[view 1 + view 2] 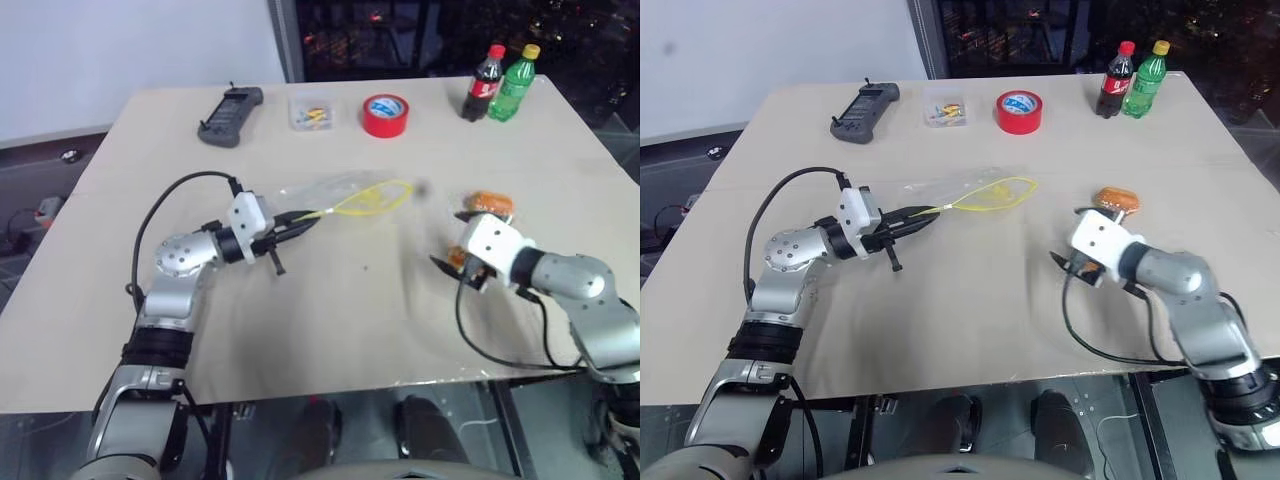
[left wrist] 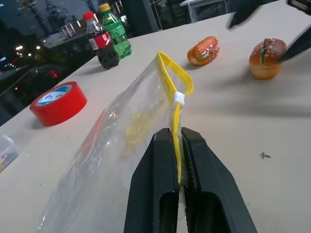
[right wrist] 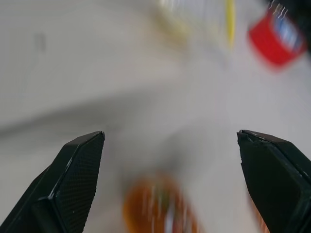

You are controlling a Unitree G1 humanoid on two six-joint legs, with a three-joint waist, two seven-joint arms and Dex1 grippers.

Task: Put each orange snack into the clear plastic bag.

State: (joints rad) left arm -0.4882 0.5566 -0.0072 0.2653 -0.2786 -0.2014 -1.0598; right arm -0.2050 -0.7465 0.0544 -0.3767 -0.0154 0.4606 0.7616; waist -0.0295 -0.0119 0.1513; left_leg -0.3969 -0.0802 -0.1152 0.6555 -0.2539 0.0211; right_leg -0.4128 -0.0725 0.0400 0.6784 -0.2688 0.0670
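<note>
Head view: your left gripper (image 1: 300, 222) pinches the clear plastic bag (image 1: 345, 195) by its yellow seal at mid-table; both orange snacks (image 1: 492, 204) lie right, beside your right gripper (image 1: 452, 270).

Left wrist: jaws clamped on the seal; both snacks beyond.

Right wrist: jaws wide, a snack (image 3: 160, 211) between.

The beige table (image 1: 330, 330) carries two orange snacks (image 2: 204, 50) at the right. Along its far edge — a black controller (image 1: 230, 115), small clear box (image 1: 311, 113), red tape roll (image 1: 386, 115) and two bottles (image 1: 498, 83).
</note>
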